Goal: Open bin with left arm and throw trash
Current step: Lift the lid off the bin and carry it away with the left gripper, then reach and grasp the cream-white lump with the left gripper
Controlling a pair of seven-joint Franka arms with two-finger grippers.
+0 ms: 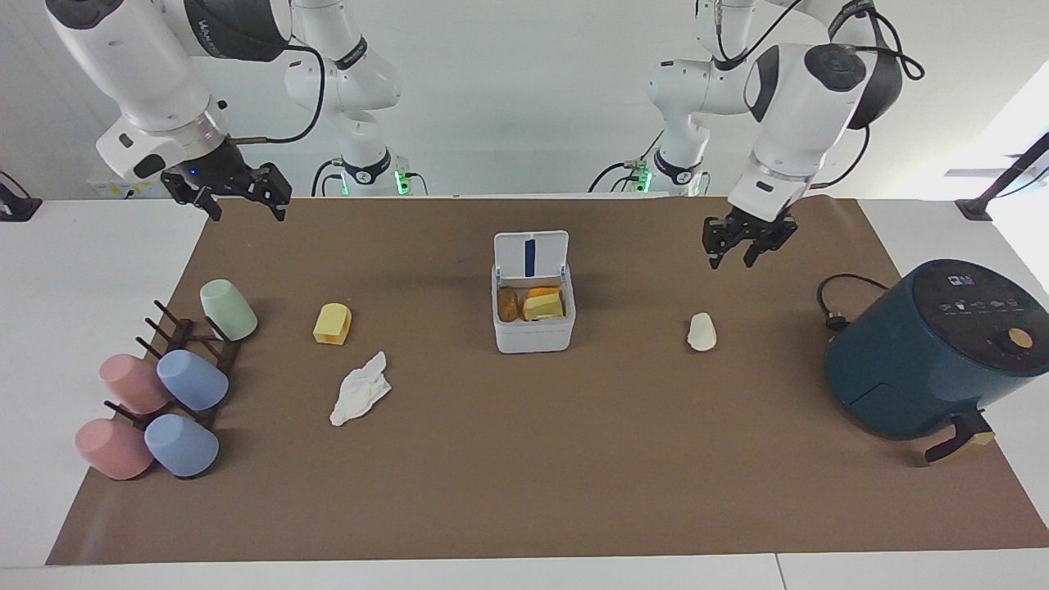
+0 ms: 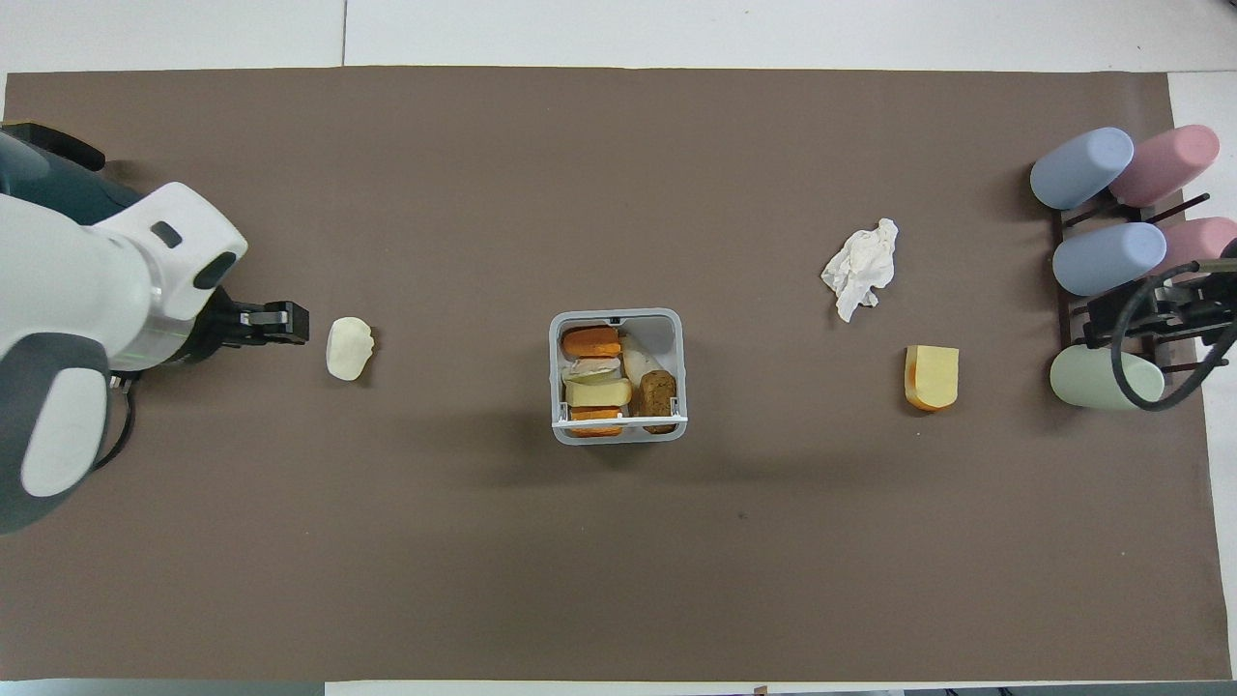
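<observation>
The light-grey bin (image 1: pixel 533 338) stands mid-mat with its white lid (image 1: pixel 531 252) swung up, blue stripe showing. Several food-like pieces lie inside; it also shows in the overhead view (image 2: pixel 556 377). The cream-white lump (image 1: pixel 701 332) (image 2: pixel 348 348) lies toward the left arm's end. The yellow chunk (image 1: pixel 332 324) (image 2: pixel 932 377) and the white tissue (image 1: pixel 361 399) (image 2: pixel 860 268) lie toward the right arm's end. My left gripper (image 1: pixel 732 260) (image 2: pixel 290 323) is open and empty, up over the mat beside the cream lump. My right gripper (image 1: pixel 246 215) is open and waits over the cup rack.
A dark teal air fryer (image 1: pixel 934 348) (image 2: pixel 58 193) with a black cable (image 1: pixel 836 303) stands at the left arm's end. A rack of pastel cups (image 1: pixel 164 385) (image 2: pixel 1111 261) sits at the right arm's end. The brown mat (image 1: pixel 524 475) covers the table.
</observation>
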